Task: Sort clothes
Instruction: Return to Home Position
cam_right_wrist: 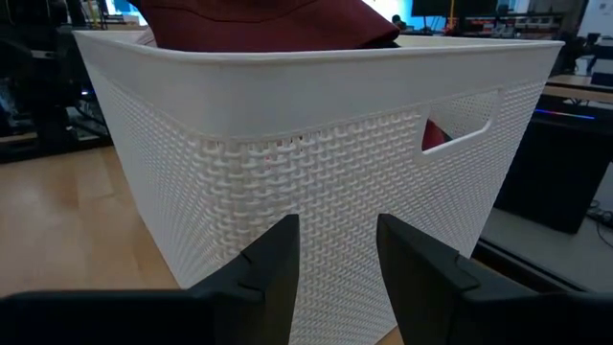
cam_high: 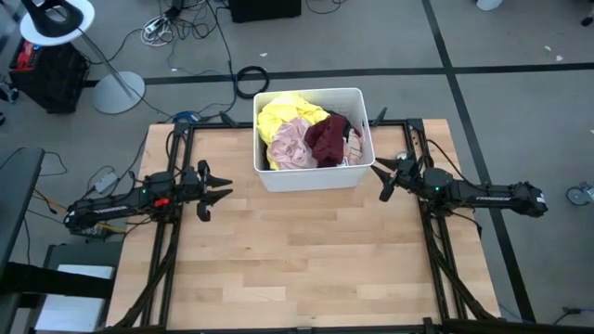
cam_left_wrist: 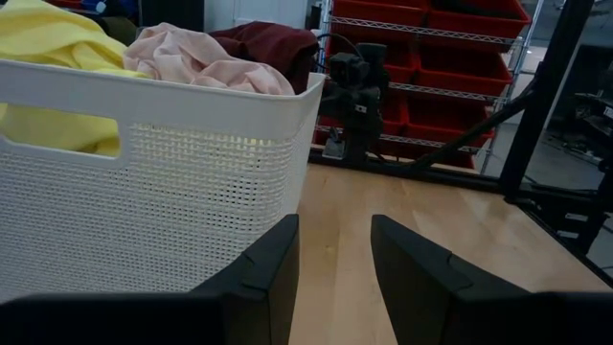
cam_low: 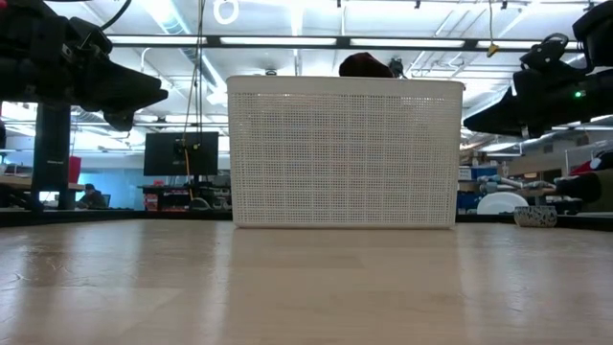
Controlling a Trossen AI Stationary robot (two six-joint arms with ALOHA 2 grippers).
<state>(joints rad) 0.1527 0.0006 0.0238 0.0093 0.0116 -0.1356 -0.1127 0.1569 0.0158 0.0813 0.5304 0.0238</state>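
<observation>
The clothes lie heaped in a white plastic bin at the table's far middle: a yellow piece, a pale pink one and a maroon one. They rise above the rim; the maroon top shows over the bin's wall. My left gripper hovers level to the left of the bin, open, with nothing between its fingers. My right gripper hovers level just right of the bin, open, facing the bin's perforated wall.
Bare wooden tabletop stretches from the bin to the near edge. Dark frame rails run along both table sides. The right arm shows beyond the bin in the left wrist view. Cables and a lamp base lie on the floor behind.
</observation>
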